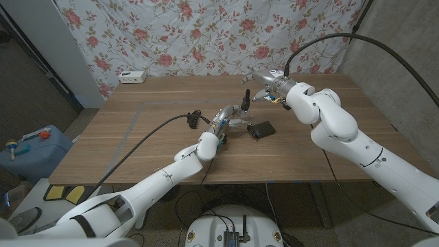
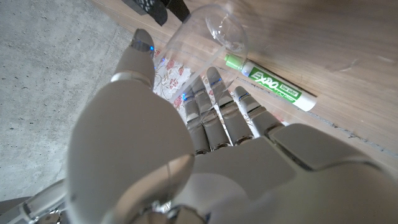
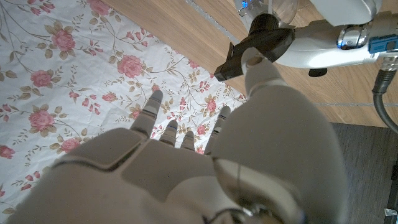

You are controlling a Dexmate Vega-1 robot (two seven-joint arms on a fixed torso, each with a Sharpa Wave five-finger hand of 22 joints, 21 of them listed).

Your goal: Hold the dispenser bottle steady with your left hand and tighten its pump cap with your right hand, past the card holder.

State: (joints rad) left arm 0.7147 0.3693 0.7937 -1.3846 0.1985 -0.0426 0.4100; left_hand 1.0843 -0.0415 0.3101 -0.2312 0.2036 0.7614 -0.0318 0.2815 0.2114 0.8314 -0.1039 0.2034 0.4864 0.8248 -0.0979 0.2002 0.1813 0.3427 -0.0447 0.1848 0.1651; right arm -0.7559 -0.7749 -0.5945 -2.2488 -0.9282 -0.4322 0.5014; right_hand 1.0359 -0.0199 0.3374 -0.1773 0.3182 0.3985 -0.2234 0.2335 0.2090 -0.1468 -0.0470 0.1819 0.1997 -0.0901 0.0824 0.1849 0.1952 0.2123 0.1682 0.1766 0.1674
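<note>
Wooden table point(image 1: 137, 147) carried all the items, and I judged the layout suited two-handed work near its middle. My right hand point(image 1: 259, 79) hung above the far part of the table, fingers apart and holding nothing, just beyond the bottle's pump; I judged it was placed to come down on the cap. My left hand point(image 1: 223, 123) was wrapped round the clear dispenser bottle point(image 1: 236, 122), clamped on its body, which I took as the steadying grip the task called for. In the left wrist view the fingers point(image 2: 214, 118) lay against the transparent wall point(image 2: 205, 25). The bottle stood near the table's centre, its black pump cap point(image 1: 244, 98) on top, also seen in the right wrist view point(image 3: 258, 46). A black card holder point(image 1: 260, 130) lay just beside the bottle, on its right. A green and white marker point(image 2: 270, 83) lay on the wood near the bottle; its label read "EXPO". Other printing on it was too small to read.
</note>
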